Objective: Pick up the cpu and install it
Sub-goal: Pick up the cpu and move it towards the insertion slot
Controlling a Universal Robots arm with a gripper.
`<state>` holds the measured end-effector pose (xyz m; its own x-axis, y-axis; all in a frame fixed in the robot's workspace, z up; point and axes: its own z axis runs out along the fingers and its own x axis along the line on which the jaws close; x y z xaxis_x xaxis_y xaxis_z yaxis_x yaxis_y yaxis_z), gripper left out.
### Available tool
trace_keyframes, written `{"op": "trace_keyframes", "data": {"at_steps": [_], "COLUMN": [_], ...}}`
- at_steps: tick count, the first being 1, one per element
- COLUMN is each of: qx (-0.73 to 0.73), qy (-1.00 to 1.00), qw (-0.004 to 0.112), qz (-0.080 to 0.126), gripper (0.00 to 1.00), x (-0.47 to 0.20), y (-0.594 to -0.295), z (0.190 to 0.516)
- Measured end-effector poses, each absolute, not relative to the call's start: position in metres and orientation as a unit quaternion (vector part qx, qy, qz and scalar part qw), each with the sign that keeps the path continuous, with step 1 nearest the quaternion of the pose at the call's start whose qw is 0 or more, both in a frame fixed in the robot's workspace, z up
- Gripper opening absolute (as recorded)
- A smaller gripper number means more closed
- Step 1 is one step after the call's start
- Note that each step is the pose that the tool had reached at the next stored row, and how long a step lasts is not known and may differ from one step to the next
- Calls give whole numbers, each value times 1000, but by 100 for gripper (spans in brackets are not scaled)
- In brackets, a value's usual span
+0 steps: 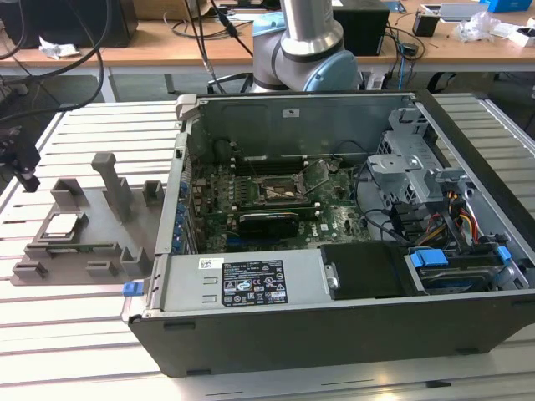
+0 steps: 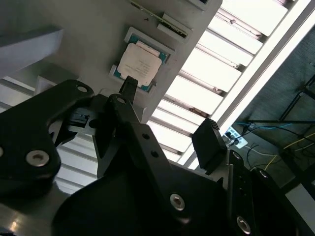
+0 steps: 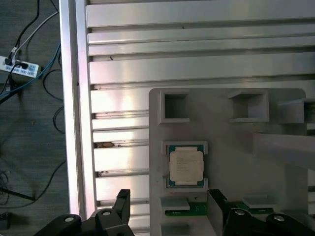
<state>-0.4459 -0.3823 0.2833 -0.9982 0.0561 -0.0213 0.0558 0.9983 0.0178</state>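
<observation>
The step in hand reads as the approach for the pick-up: the cpu [image 3: 186, 165] has not been lifted and lies flat, pale metal top upward, in its square recess on a grey fixture plate [image 3: 221, 142]. The plate rests on the slatted aluminium surface [image 3: 197, 64]. In the exterior view the plate and chip sit at about nine o'clock from the open computer case [image 1: 251, 334], well apart from the black socket [image 1: 280, 190] on the motherboard [image 1: 334, 219] inside it. The socket's metal bracket looks raised, though that is hard to confirm. The claw [image 3: 170, 199] hangs above the plate with its two black fingers [image 3: 124, 206] spread wide and nothing between them. In both wrist views they are clear of the chip. In the first wrist view the chip lies beyond the fingertips and looks nearer one finger's line than the other, so by my reading the claw is not yet centred over it. Taking the chip calls for squaring the jaws to two opposite edges of the package and centring them. It then calls for a straight descent, so the tips clear the raised lips of the recess and close on the thin rim, not the top. Its low profile leaves little to grip, so a tilted or off-centre closure could tip it or nudge it in its seat.
</observation>
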Motion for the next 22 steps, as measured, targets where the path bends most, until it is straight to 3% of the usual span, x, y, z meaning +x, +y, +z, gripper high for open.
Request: {"op": "trace_keyframes", "data": {"at_steps": [22], "qx": [28], "qy": [1000], "qw": [11], "qz": [4], "gripper": [72], "x": [-441], "y": [-382], "z": [255]}}
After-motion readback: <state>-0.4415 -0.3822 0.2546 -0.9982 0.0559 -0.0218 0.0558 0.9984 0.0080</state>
